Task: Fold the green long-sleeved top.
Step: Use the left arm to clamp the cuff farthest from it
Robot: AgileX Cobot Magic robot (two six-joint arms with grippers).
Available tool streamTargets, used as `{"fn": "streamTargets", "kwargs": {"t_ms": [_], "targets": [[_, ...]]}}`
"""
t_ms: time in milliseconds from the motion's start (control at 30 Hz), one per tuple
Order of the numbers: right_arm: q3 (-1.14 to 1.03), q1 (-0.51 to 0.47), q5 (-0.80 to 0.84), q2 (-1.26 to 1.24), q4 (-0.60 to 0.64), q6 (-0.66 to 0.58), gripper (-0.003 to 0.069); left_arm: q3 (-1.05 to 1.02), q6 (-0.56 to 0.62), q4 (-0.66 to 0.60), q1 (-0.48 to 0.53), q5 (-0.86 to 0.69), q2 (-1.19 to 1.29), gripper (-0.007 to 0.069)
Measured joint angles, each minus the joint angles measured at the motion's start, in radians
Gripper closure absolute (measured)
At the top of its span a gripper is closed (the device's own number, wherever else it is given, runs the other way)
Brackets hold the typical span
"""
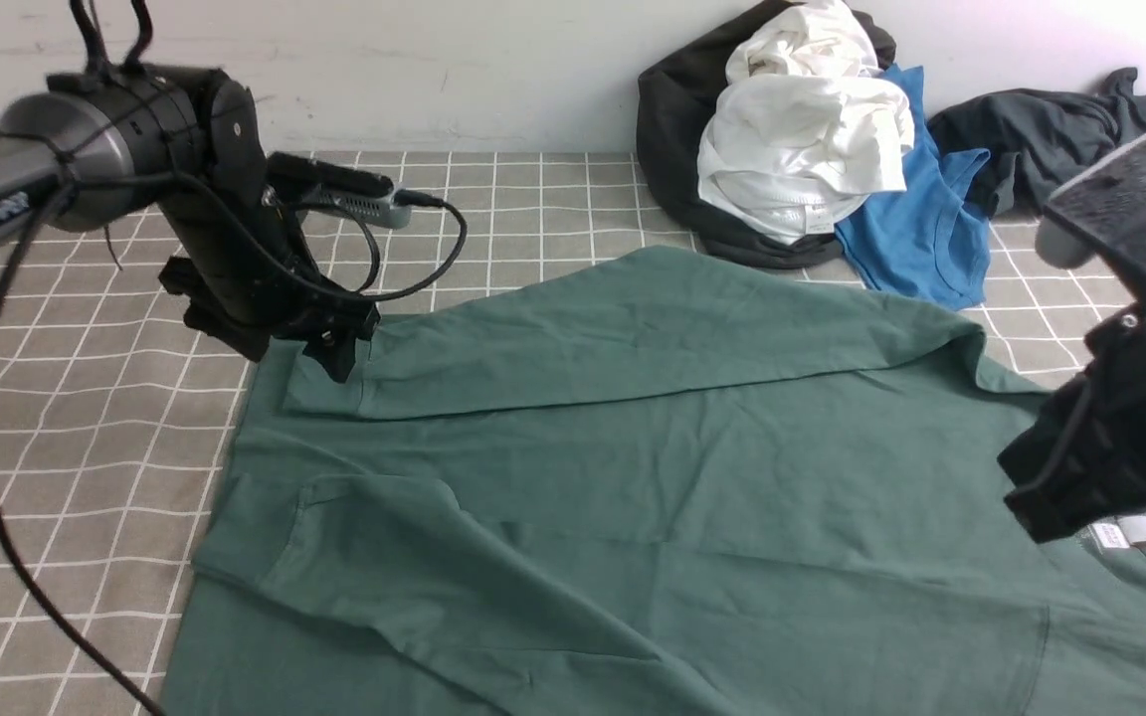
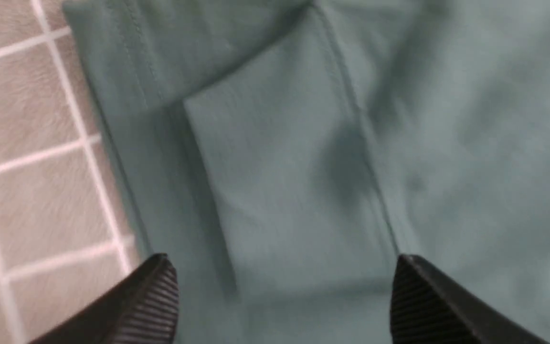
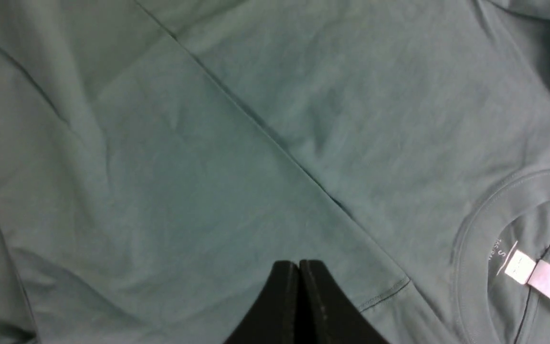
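The green long-sleeved top (image 1: 653,477) lies spread over the checked cloth, one sleeve folded across its far part so the cuff (image 2: 280,191) lies near the left edge. My left gripper (image 1: 334,363) hovers just over that cuff, and the left wrist view shows it as open (image 2: 282,272), the cuff lying flat between the ribbed fingers with nothing gripped. The right gripper (image 3: 299,263) is shut and empty above the top's body, near the crew neck and its white tag (image 3: 537,274); in the front view its arm (image 1: 1110,467) hangs over the top's right side.
A pile of clothes sits at the back by the wall: a white garment (image 1: 807,129), a bright blue shirt (image 1: 921,234) and dark grey-black garments (image 1: 1041,139). Grey checked cloth (image 1: 86,428) shows to the left of the top.
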State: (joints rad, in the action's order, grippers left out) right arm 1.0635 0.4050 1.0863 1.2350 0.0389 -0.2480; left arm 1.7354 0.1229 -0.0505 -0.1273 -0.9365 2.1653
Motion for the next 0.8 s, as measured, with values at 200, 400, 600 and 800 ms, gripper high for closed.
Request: {"fn": "streamTargets", "kwargs": {"t_ms": [200, 400, 600, 800], "targets": [[0.0, 0.0, 0.005, 0.04, -0.001, 0.0, 0.0673, 0.055, -0.001, -0.03, 0.002, 0.019, 0.092, 0.0162], [0.0, 0.001, 0.002, 0.041, -0.001, 0.001, 0.0673, 0.058, -0.001, -0.035, 0.003, 0.017, 0.095, 0.0375], [0.0, 0.001, -0.015, 0.041, -0.001, 0.003, 0.0673, 0.059, 0.0, -0.035, 0.003, -0.027, 0.089, 0.0603], [0.001, 0.001, 0.011, 0.041, -0.001, 0.003, 0.0673, 0.047, -0.021, -0.051, 0.003, -0.124, -0.022, 0.0608]]}}
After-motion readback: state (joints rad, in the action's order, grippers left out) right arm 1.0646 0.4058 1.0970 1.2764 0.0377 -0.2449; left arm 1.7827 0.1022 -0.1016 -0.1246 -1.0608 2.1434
